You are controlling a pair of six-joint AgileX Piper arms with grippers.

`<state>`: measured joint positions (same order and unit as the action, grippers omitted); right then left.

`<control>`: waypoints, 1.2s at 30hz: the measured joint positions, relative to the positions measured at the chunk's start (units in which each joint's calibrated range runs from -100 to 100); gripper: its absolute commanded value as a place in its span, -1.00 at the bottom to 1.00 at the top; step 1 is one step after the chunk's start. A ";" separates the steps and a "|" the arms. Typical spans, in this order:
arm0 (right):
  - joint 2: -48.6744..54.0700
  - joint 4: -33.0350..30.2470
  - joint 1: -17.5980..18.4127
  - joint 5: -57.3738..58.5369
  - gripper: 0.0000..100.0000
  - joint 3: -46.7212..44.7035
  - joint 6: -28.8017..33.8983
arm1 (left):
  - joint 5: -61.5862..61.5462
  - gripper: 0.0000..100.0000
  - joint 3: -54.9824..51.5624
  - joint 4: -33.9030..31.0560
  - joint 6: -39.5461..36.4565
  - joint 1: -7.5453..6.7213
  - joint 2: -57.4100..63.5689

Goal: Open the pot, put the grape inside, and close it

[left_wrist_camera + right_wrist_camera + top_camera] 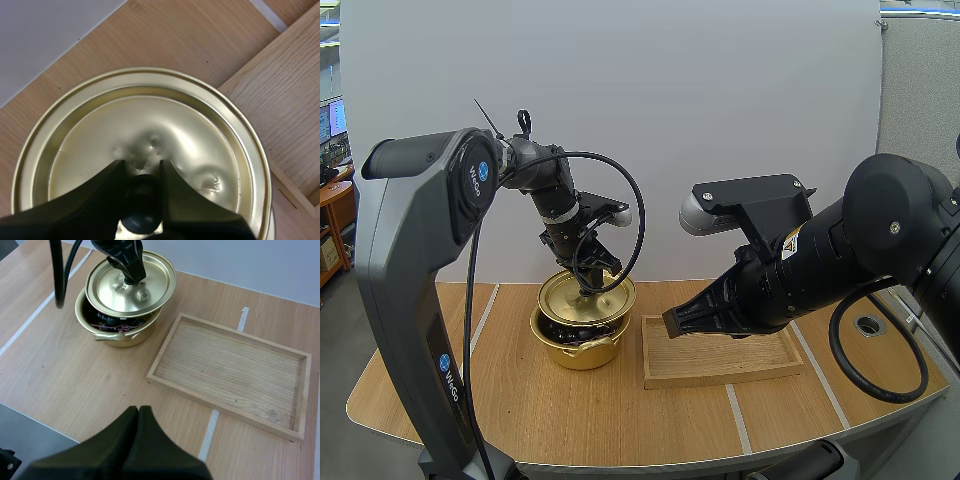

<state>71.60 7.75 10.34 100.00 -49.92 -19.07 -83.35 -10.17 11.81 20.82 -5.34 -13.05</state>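
While the left gripper [142, 197] pinches the knob [143, 212], the lid [190, 130] hangs tilted over the pot [582, 350]; grapes [107, 320] lie inside. Right gripper [138, 415]: closed, empty, near tray [235, 365]. Risk: lid lands crooked on rim, or knob slips from pinch.

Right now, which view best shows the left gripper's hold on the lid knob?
Left wrist view: the left gripper pinches the black knob on the gold lid, fingers either side. High view and right wrist view show the gripper at the lid's centre, from farther off.
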 measured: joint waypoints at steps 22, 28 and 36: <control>0.00 0.00 0.00 0.00 -1.00 0.00 0.00 | -1.85 0.34 0.12 -1.24 0.19 0.00 0.12; 0.00 0.00 0.00 0.00 -1.00 0.00 0.00 | -6.11 1.00 -0.01 -1.87 0.19 0.00 0.12; 0.00 0.00 0.00 0.00 -1.00 0.00 0.00 | -7.33 1.00 -0.01 -2.08 0.19 0.00 0.37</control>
<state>71.60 7.75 10.34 100.00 -49.92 -19.07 -90.68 -10.18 9.73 21.01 -5.34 -12.69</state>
